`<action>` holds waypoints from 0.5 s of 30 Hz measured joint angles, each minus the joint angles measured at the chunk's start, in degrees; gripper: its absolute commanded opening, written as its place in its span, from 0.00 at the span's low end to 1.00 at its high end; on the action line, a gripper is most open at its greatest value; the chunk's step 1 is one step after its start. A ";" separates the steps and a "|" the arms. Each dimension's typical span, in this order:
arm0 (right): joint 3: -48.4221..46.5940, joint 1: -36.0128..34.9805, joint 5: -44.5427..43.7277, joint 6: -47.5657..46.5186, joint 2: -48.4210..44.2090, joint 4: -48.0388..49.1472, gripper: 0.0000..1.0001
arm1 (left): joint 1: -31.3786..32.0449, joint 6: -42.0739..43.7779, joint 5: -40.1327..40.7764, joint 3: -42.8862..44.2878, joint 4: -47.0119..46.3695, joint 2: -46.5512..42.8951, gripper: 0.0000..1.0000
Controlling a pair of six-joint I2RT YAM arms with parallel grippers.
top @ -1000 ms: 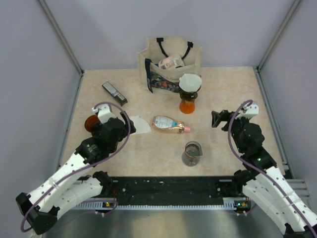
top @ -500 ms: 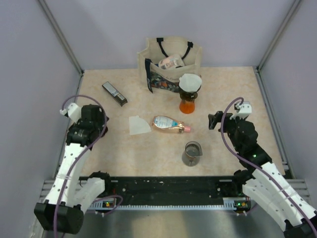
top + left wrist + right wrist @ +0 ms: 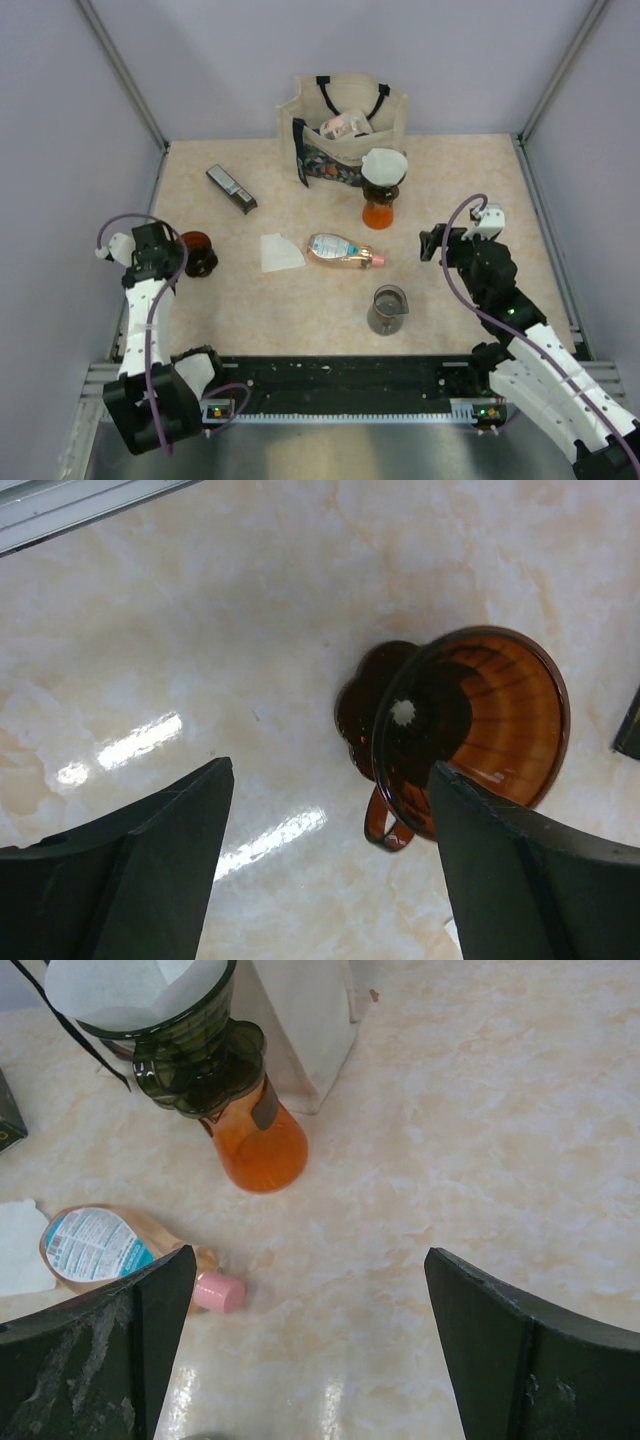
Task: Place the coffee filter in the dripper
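A flat white coffee filter (image 3: pixel 280 250) lies on the table left of centre. To its left rests an amber glass dripper (image 3: pixel 197 253), nothing inside it. In the left wrist view the dripper (image 3: pixel 470 725) shows its ribbed cone, drain hole and handle. My left gripper (image 3: pixel 175 250) is open beside the dripper, touching nothing. In its own view the left gripper (image 3: pixel 332 772) has its right finger (image 3: pixel 520 870) overlapping the dripper's rim. My right gripper (image 3: pixel 432 243) hangs open over bare table at the right, and its wrist view shows the right gripper (image 3: pixel 310 1260) empty.
A second dripper (image 3: pixel 384 166) lined with a filter sits on an orange carafe (image 3: pixel 255 1145) at the back. A tote bag (image 3: pixel 345 125) stands behind it. A pink-capped bottle (image 3: pixel 343 250) lies beside the filter, a glass beaker (image 3: pixel 388 308) nearer, a black box (image 3: pixel 231 188) back left.
My left arm swung from beside the filter back to the table's left edge, uncovering the amber dripper, and its jaws narrowed slightly. The right arm drew in a little.
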State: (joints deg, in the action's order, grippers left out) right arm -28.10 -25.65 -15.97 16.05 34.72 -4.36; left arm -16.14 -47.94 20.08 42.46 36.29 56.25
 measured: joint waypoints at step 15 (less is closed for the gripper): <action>0.00 0.00 -0.26 -0.61 1.31 -0.42 0.97 | -3.80 3.06 -7.41 -2.97 -16.22 10.95 0.58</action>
State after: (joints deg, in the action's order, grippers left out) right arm -28.10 -25.65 -16.23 15.44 36.03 -4.78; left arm -19.94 -44.88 12.67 39.48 20.08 67.20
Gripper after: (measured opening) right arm 0.970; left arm 0.633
